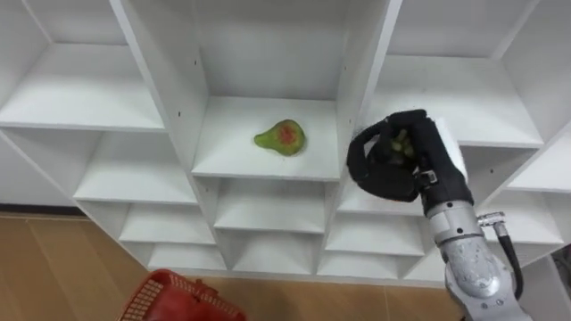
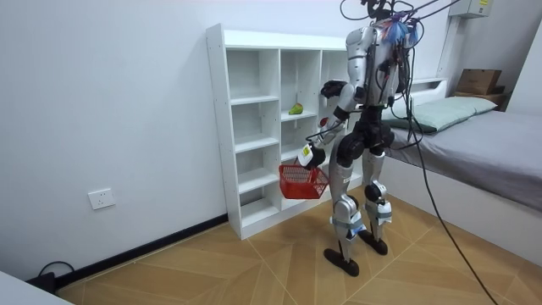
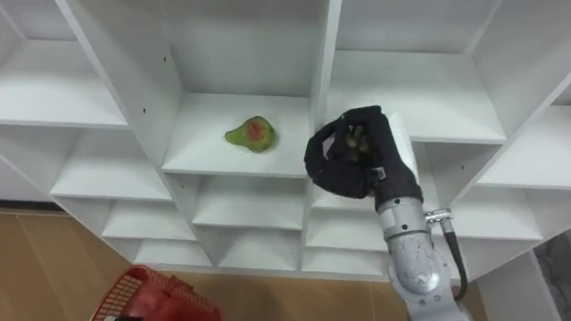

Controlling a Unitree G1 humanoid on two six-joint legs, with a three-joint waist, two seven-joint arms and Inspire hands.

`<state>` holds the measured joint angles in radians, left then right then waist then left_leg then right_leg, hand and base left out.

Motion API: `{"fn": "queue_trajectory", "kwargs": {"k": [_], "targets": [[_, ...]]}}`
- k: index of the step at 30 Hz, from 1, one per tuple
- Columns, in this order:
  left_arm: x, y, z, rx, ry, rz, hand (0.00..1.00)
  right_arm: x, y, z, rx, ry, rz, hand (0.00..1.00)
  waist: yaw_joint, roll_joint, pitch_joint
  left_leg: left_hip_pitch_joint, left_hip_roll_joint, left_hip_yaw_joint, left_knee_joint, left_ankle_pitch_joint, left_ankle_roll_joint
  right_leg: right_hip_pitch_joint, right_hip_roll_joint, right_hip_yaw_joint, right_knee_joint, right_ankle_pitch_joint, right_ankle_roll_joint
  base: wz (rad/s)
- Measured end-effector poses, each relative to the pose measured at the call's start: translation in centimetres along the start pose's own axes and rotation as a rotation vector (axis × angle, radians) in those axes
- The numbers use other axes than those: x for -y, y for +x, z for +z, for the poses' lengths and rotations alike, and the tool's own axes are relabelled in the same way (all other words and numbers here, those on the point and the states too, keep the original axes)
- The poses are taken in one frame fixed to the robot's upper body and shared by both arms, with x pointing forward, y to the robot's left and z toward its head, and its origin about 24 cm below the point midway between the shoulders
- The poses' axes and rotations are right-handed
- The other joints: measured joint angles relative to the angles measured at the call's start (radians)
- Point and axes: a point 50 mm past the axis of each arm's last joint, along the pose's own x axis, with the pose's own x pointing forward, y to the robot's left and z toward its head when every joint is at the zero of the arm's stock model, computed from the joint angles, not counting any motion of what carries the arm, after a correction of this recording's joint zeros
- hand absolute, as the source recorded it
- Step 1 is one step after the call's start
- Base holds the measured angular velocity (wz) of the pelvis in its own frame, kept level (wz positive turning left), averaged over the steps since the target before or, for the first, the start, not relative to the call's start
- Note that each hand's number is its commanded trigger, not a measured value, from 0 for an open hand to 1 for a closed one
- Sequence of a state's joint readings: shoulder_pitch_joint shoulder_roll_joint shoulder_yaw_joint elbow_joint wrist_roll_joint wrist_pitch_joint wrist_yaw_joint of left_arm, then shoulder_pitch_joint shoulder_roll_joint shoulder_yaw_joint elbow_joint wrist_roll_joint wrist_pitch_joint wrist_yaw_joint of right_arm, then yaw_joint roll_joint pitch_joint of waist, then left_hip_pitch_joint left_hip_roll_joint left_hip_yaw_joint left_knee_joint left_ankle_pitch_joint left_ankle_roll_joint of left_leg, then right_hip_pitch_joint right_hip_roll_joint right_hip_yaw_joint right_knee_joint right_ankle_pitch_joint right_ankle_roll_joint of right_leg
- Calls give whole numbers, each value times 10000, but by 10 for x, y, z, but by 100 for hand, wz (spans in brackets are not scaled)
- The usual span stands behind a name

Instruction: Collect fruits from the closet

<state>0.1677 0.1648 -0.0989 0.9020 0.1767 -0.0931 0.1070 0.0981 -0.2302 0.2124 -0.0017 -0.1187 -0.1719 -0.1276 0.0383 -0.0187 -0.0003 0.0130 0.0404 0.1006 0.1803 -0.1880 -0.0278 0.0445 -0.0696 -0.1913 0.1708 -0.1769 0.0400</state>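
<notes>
Pear: green with a red patch, lying on the shelf of the closet's middle compartment. Nothing touches it.

Right hand: you find it at the pear's 3 o'clock, past the upright divider and raised in front of the next compartment. Its fingers are curled tight round a small green fruit, and only a patch of that fruit shows between them.

Basket: red, at the pear's 7 o'clock, low over the wood floor.

Room view: the robot stands upright facing the closet. The basket hangs just under the left hand, in front of its thighs. How that hand holds the basket you cannot tell. A bed is at the robot's 3 o'clock, right next to the closet.
</notes>
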Motion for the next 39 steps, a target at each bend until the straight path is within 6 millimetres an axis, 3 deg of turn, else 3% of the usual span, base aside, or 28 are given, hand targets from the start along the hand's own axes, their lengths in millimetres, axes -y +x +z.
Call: {"fn": "queue_trajectory", "kwargs": {"k": [4,11,14,19,27,32,33,39], "targets": [[5,3,10,197,-700,-64,100,-10,-4,-4,-209,192,608,100,23,115,67,-36,1,6,4,1,1,-51,0,10,5,0,0,0],[9,6,41,1297,-1209,-251,100,-22,-6,-14,-792,575,1133,100,-58,88,49,-350,7,-64,133,3,6,-259,-1,-52,32,14,-21,3],[15,5,60,1996,-1730,-565,100,-28,-11,-31,-1583,763,1318,100,-46,91,51,-423,7,-73,182,3,5,-319,-2,-62,47,15,-23,1],[21,8,84,2634,-1849,-1087,100,-34,-11,-40,-2030,797,1461,100,-54,78,77,-617,11,-61,222,13,20,-565,-15,-22,177,15,-24,-2],[33,6,95,3147,-1824,-1986,100,-46,-10,-56,-2800,816,1759,100,-28,77,92,-1390,19,-109,442,24,37,-1257,-28,-113,303,43,-64,1],[37,5,108,3523,-1790,-2259,100,-53,-3,-64,-3223,892,1902,100,-2,123,140,-1608,19,-115,475,25,38,-1496,-33,-115,337,43,-64,0],[38,6,113,3639,-1701,-2375,100,-55,2,-63,-3218,917,1942,100,-19,148,198,-1646,20,-114,480,31,46,-1532,-33,-115,338,44,-64,0],[42,5,123,3965,-1543,-2639,100,-66,12,-67,-3545,1098,2274,100,19,257,254,-1781,19,-156,479,32,46,-1647,-42,-217,339,43,-65,2]]}}
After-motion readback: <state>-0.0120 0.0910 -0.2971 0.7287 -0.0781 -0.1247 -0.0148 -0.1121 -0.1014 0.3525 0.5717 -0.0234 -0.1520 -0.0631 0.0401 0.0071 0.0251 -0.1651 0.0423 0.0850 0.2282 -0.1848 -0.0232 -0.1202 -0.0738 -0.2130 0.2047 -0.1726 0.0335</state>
